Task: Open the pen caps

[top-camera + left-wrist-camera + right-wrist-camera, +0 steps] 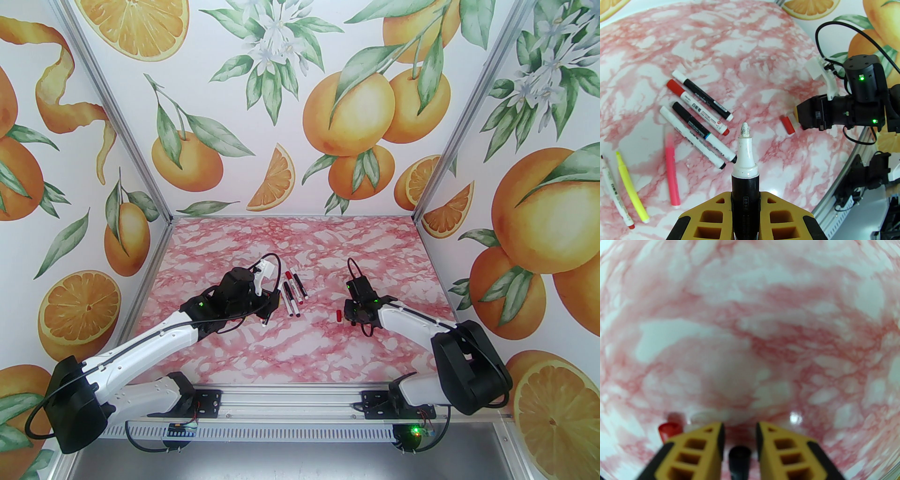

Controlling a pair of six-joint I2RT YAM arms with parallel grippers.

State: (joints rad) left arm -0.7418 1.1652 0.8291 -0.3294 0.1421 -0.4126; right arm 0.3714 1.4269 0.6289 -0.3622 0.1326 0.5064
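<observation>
Black plastic is what both arms are handling. The left gripper (745,195) is clamping tight on the black marker (745,185), whose grey felt tip (745,130) is standing bare. The black cap (740,455) is sitting between the fingers of the right gripper (740,427), low over the marble table (750,333). Those jaws are standing narrowly apart, with a sliver of gap showing on each side of the cap, so they seem to be letting it go rather than pinching it.

I am judging this marker's uncapping done and the drop-off under way, just right of the loose red cap (669,428) and a pale cap (700,417). The next move is calling for the left arm to lay its marker down, and for the pair to take up one of the four capped markers (700,112) lying mid-table. Three thin pens (631,189) are waiting beside those.

The black cap is showing blurred and is being cut off by the lower edge of the right wrist view, so I cannot tell whether it is resting on the table. The pale cap is also blurring into the marble pattern.
</observation>
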